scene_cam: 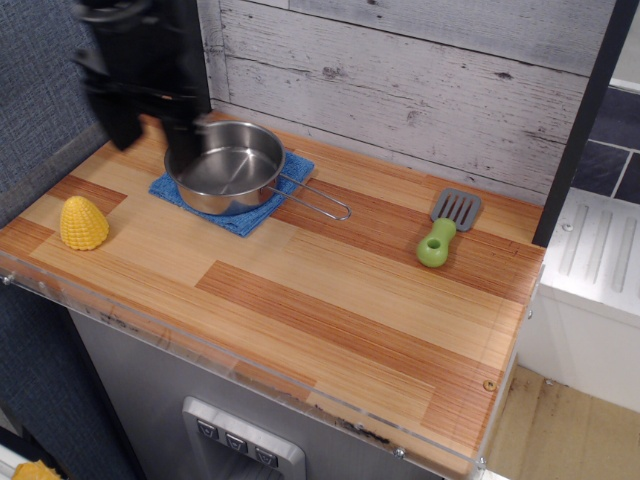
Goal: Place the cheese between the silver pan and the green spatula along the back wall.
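Yellow cheese (84,223) sits near the counter's (330,300) front-left edge, bare wood around it. Blurred gripper (152,140), fingers spread, hangs beside the pan (225,166).

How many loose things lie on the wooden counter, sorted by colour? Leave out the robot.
Yellow: 1, the cheese
Silver: 1, the silver pan
Blue: 1, the cloth under the pan
Green and grey: 1, the green spatula
Total: 4

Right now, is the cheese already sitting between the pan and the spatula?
No. The cheese lies at the counter's front left, left of the silver pan, far from the green spatula.
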Robot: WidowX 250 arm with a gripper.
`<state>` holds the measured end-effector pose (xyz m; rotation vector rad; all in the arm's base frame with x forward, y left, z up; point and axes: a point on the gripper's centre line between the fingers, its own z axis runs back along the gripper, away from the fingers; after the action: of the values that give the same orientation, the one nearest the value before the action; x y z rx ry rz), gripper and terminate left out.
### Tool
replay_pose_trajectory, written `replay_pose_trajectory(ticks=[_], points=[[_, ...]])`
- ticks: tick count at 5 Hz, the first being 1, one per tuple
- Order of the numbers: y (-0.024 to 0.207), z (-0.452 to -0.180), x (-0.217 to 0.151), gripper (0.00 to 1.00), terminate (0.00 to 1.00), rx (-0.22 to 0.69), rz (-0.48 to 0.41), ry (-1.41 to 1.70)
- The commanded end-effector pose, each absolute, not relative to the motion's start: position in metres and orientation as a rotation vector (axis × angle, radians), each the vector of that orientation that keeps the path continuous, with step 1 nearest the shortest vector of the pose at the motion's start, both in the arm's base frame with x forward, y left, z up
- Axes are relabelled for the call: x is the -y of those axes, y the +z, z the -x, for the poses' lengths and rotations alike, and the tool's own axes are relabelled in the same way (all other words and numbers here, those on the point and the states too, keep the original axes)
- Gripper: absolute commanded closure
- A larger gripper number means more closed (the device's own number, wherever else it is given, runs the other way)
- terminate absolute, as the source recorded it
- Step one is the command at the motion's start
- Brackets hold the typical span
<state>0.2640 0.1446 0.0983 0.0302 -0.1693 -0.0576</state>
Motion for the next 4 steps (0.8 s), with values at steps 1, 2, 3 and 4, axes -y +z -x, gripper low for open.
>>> replay_pose_trajectory(ticks=[1,2,3,4], points=[[0.092,-0.258,-0.177,0.0,0.0,0.162,-0.085,-0.141],[0.082,-0.246,-0.184,0.0,0.0,0.153,-0.087,-0.156],[0.068,-0.242,-0.19,0.0,0.0,0.104,-0.098,-0.139],[0.057,-0.234,-0.196,0.0,0.0,0.085,-0.102,-0.095]])
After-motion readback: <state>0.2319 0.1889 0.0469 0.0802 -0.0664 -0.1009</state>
